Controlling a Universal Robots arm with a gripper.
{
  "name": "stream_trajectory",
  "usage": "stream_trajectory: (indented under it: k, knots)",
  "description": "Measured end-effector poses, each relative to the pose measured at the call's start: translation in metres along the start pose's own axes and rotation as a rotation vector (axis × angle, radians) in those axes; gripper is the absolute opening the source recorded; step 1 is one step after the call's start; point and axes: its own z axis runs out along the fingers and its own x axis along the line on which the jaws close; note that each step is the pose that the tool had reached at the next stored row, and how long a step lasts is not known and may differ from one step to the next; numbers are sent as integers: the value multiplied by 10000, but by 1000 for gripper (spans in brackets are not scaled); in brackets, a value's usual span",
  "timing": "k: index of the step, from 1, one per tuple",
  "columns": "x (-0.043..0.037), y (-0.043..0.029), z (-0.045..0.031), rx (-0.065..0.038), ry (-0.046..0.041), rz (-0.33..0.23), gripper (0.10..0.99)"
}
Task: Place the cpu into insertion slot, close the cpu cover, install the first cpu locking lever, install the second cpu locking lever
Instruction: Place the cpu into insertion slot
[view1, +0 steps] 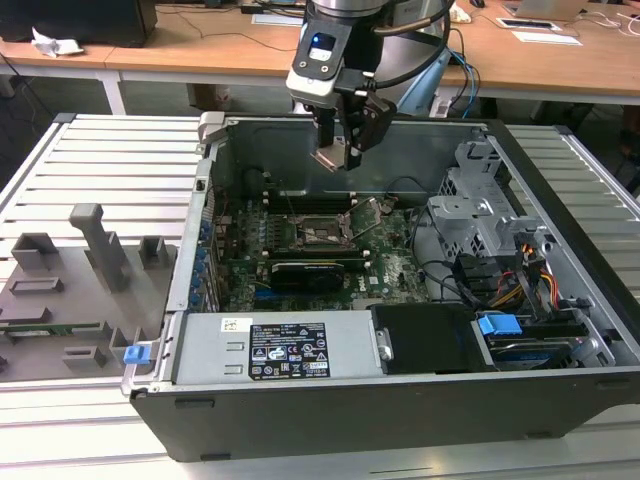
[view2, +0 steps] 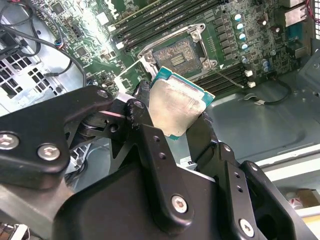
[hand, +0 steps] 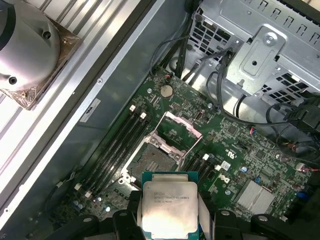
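so the gripper (view1: 339, 157) is pinching the cpu (hand: 169, 204) by two opposite edges, chip sitting right between the fingertips, silvery face showing, held up in the air over the open computer case (view1: 400, 405). Down below on the green board there's the insertion slot (hand: 152, 161), bare, well apart from the chip. The cpu cover (hand: 178, 131) stands tipped up at one edge of the slot. Way behind it all, a wooden desk (view1: 200, 48)

We find the exterior view evenly bright, with soft shadow inside the computer case (view1: 420, 160). In the second wrist view glare whitens part of the circuit board (view2: 95, 30), and we see a dull sheen on the cpu (view2: 175, 107).
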Motion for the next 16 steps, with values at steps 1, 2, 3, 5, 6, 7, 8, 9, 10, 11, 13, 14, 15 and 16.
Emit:
stream_trajectory:
  k: [1, 2, 3, 5, 6, 7, 8, 9, 10, 11, 13, 14, 15, 16]
  knots:
    - [0, 0, 1, 0, -2, 27, 537]
    - [0, 0, 2, -1, -4, 51, 537]
    - [0, 0, 4, -1, -9, 103, 537]
    - [0, -1, 11, 1, -23, 174, 537]
    - [0, -2, 20, 5, -42, 298, 537]
    - [0, -3, 34, 2, -66, 539, 537]
    - [-1, -4, 47, -4, -91, 818, 537]
    - [-1, -5, 56, -7, -107, 1007, 537]
    - [-1, -6, 64, -9, -120, 1162, 537]
    - [-1, -7, 75, -7, -129, 1284, 537]
    - [-2, -8, 85, -7, -135, 1368, 537]
    - [-2, -8, 89, -7, -139, 1414, 537]
    - [-2, -8, 93, -7, -142, 1450, 537]
    - [-2, -9, 98, -8, -144, 1484, 537]
